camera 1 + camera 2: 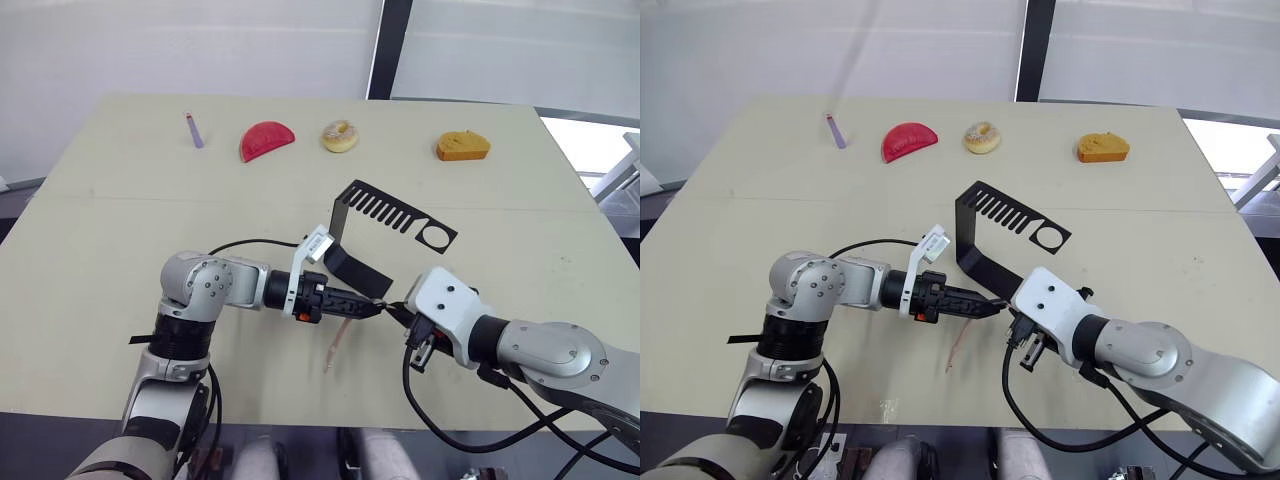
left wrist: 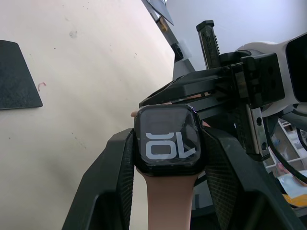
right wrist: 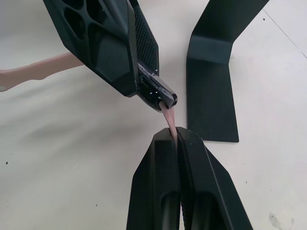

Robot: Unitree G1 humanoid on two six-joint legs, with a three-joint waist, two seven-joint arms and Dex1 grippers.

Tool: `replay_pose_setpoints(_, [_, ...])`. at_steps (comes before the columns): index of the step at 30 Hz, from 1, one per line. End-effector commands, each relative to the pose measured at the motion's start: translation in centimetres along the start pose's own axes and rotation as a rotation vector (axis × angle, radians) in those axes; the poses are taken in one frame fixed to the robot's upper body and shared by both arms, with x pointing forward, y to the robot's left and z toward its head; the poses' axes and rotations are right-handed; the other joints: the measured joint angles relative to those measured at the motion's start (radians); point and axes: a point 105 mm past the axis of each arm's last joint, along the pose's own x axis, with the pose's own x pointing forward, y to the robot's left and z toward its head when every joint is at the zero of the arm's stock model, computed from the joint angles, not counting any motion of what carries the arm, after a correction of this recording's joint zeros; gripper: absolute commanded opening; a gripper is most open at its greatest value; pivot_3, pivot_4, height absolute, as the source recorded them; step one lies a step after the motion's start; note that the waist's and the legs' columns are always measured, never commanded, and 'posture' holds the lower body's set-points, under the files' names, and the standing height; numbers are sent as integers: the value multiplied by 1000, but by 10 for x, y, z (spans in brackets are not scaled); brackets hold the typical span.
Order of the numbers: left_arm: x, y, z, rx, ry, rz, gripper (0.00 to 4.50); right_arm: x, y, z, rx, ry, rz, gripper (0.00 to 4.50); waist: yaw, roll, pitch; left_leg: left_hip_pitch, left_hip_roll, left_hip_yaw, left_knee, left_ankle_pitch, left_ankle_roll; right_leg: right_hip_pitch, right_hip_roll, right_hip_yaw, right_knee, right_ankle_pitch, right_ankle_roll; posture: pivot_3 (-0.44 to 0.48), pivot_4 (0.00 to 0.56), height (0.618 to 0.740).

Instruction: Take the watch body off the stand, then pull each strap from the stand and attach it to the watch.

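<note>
The left gripper point(image 2: 165, 158) clamps the small black rounded-square watch body point(image 2: 168, 140), one pale pink flexible strap point(image 1: 338, 343) dangling over open tabletop. The right gripper point(image 3: 175, 139) pinches the second pink strap point(image 3: 168, 116) at the watch's edge, just beside the black bent sheet-metal stand point(image 1: 385, 222).

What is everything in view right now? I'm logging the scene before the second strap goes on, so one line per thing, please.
Watch body: one, black, clamped between the left gripper's fingers.
Straps: two, pale pink; one hangs from the watch toward the table, the other runs from the watch into the right gripper.
Stand: one, black, mid-table behind the grippers, slots bare.
Purple stick: one, far left of the table.
Red slice-shaped item: one, far edge.
Doughnut-shaped item: one, tan, far edge.
Orange-brown item: one, far right.
Table: one, beige.
Left gripper: black fingers, holding the watch.
Right gripper: black fingers, pinching the strap's end.
</note>
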Motion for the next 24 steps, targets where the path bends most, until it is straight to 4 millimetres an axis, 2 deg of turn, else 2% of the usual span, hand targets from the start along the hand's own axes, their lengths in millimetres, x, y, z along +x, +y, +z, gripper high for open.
replay_pose_setpoints(1, [1,-3,2,13,-4,-16,1602,-9,6,17,-82,-75,-2,18,0,0,0,0,0,0,0,0,0,0,0,0,0,0,0,0,150,737])
replay_pose_setpoints(24, [0,-1,2,11,-4,-9,1602,-9,3,20,-100,-82,-10,18,0,0,0,0,0,0,0,0,0,0,0,0,0,0,0,0,150,737])
